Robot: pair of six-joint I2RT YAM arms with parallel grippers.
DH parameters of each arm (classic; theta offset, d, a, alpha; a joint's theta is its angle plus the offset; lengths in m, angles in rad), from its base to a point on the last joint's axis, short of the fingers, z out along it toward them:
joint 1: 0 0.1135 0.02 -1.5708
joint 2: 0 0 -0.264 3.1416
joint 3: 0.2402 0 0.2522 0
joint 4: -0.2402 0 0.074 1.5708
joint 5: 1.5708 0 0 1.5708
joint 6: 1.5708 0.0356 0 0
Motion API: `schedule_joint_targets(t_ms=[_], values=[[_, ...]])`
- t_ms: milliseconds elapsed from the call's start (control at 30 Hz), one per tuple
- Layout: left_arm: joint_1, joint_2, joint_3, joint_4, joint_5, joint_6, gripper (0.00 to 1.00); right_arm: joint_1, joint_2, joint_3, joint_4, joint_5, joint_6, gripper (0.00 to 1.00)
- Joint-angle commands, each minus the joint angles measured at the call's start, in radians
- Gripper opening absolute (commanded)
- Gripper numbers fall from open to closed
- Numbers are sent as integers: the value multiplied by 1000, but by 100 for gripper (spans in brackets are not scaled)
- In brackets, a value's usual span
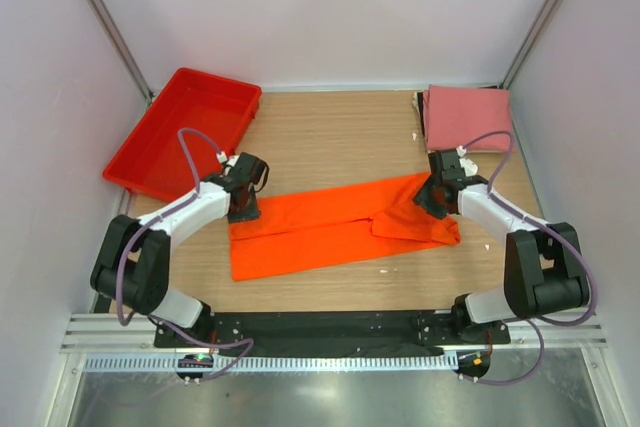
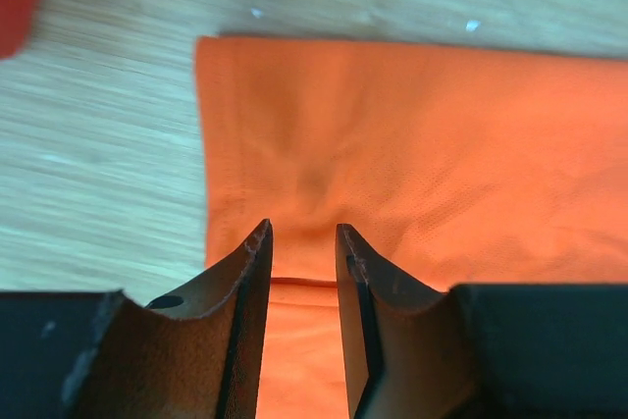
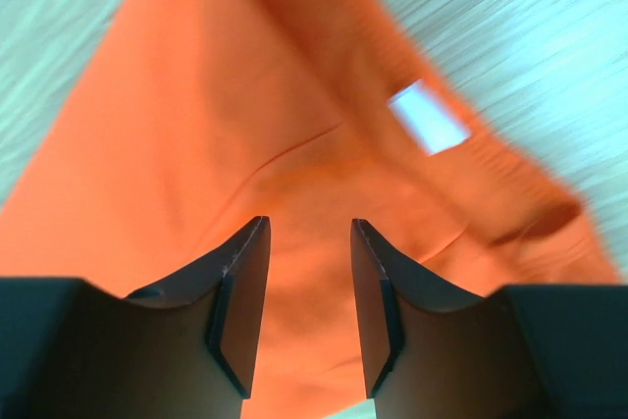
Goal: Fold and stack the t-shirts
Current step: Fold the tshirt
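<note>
The orange t-shirt (image 1: 330, 227) lies on the table (image 1: 330, 137) as a long, narrow band, stretched between the two hands. Its hem end is directly under the left gripper (image 1: 244, 209) and its neck end under the right gripper (image 1: 433, 197). In my judgement the lengthwise folds are done, because the sleeves appear tucked in and the band has fairly straight edges. The neck end is more rumpled, with one flap lying over another.

The pink t-shirt (image 1: 468, 117) lies beyond the right gripper, towards the far corner on its outer side. It looks already folded into a compact rectangle. What remains, as I see it, is to fold the orange band across its length and then to place it on the pink one (or the reverse).

Both hands have their fingers apart. In the left wrist view, cloth shows through the narrow gap and nothing is pinched. The right wrist view shows the same with a slightly wider gap.

The only label is a small white neck tag (image 3: 427, 117), ahead of the right fingertips and a little to their right. It is blurred, so no writing can be read. The red tray (image 1: 143, 119) beyond the left gripper shows no brand or text.
</note>
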Motion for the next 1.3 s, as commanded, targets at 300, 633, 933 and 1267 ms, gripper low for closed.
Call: schedule_joint_targets(t_ms=[300, 633, 933, 1267], values=[[6, -243, 104, 7, -71, 62, 37, 172, -25, 169, -304, 169, 699, 56], [4, -383, 135, 13, -16, 159, 43, 197, 185, 267, -334, 253, 756, 57], [6, -498, 178, 8, 13, 226, 45, 203, 469, 413, -157, 221, 448, 56], [4, -490, 176, 76, 36, 242, 49, 210, 719, 609, 120, 49, 141, 55]])
